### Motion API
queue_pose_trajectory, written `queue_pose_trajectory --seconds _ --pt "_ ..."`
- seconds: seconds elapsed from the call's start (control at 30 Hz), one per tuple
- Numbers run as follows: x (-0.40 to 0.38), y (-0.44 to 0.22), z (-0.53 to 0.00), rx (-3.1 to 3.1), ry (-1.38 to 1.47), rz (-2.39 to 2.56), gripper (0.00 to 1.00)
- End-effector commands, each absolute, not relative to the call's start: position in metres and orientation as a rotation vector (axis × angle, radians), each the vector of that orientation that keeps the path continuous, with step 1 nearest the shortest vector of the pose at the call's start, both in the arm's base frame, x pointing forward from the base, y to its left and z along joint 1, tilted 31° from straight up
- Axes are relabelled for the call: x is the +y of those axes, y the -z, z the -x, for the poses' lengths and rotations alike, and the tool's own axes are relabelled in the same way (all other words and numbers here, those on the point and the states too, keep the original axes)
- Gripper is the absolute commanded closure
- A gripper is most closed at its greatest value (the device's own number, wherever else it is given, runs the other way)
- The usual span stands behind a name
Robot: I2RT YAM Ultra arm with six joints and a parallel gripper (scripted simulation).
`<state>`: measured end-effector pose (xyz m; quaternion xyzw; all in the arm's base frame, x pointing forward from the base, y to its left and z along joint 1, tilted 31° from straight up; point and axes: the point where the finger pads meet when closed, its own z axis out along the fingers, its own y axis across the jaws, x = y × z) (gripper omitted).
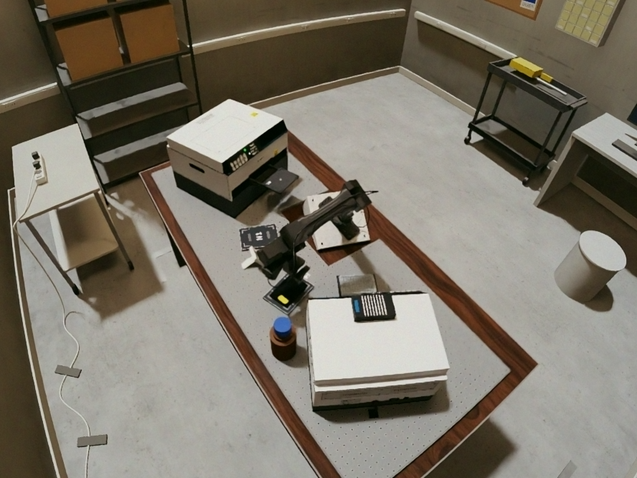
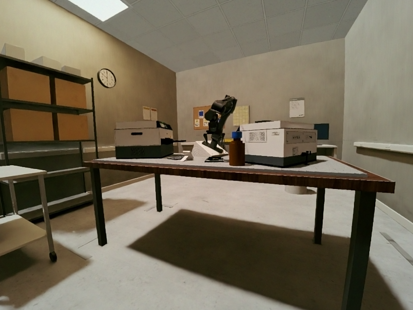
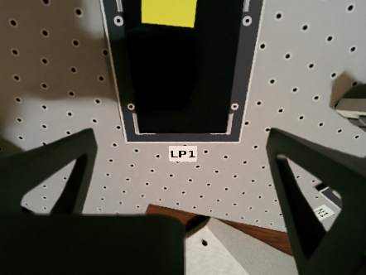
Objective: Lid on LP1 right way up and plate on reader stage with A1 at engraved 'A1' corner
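The black lid (image 1: 294, 292) (image 3: 182, 79) lies on LP1 (image 1: 269, 299) (image 3: 181, 137), apparently inside the locators, yellow label up. The claw (image 1: 303, 272) (image 3: 181, 137) stands wide and empty. Retreat straight up first — fingers spread, well clear of the bottle (image 1: 283, 345) (image 2: 236, 151) — then turn towards the plate.

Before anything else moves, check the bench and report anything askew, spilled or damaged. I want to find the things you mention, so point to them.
Nothing stands out. The black lid (image 1: 294, 291) (image 3: 166, 74) lies within LP1's corner marks, the capped bottle (image 1: 283, 343) (image 2: 236, 151) stands upright, and I see no spill or damage.
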<state>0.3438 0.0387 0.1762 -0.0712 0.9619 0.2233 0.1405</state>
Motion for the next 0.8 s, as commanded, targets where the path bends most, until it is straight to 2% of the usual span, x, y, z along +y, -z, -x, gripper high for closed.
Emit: queue_pose_trajectory --seconds 0.0,0.13,0.77 --pt "0.031 -0.200 -0.349 2.709 -0.621 0.207 0.00" --pt "0.043 -0.188 -0.341 2.748 -0.612 0.271 0.00" --pt "0.096 -0.223 -0.312 2.564 -0.456 0.864 0.00"
